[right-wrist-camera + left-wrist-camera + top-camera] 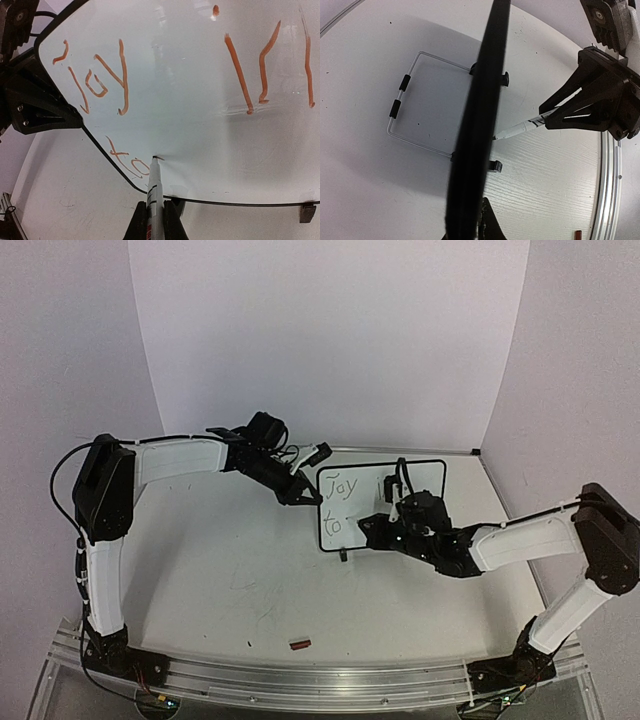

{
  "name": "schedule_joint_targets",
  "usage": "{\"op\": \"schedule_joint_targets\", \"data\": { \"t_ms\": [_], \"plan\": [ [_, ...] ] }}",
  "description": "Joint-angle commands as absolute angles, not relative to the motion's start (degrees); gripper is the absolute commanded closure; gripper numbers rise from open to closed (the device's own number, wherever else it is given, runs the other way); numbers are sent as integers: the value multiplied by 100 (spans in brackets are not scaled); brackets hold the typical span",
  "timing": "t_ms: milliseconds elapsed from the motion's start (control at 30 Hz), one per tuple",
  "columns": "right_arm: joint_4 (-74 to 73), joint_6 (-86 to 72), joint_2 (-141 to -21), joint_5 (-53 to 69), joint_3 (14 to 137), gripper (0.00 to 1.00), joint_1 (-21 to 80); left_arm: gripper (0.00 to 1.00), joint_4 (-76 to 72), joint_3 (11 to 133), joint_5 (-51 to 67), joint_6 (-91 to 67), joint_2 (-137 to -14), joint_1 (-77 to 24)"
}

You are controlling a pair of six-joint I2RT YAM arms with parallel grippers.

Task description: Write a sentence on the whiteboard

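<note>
The whiteboard (pixel 360 502) stands tilted at the table's back centre. In the left wrist view its black edge (pixel 480 125) shows end on, with its wire stand (pixel 420 100) behind. The sentence (pixel 107 80) reads "Joy in" with "to" below, in orange-looking strokes. My left gripper (pixel 300 492) is shut on the board's left edge. My right gripper (pixel 152 222) is shut on a white marker (pixel 154 192). The marker's tip touches the board just right of "to". The marker also shows in the left wrist view (pixel 520 129).
A small red-brown piece (pixel 299 644) lies near the front of the table. An aluminium rail (pixel 330 680) runs along the near edge. White walls close in the back and sides. Faint dark smudges mark the tabletop at the left front.
</note>
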State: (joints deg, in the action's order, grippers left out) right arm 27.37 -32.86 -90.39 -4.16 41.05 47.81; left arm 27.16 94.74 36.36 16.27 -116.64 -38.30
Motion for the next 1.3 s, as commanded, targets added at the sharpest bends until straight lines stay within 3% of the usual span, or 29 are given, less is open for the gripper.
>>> {"op": "schedule_joint_targets", "data": {
  "t_ms": [0, 900, 1267],
  "plan": [
    [2966, -3264, -9267, -436, 4355, 100, 4733, 100, 2994, 9381, 3377, 1768, -11541, -3806],
    [2523, -3193, -8771, -939, 4227, 100, 4735, 100, 2999, 9385, 3379, 1772, -11540, -3806],
    [2345, -3233, -9100, -734, 4312, 100, 4737, 100, 3001, 9383, 3382, 1771, -11535, -3806]
  ]
}}
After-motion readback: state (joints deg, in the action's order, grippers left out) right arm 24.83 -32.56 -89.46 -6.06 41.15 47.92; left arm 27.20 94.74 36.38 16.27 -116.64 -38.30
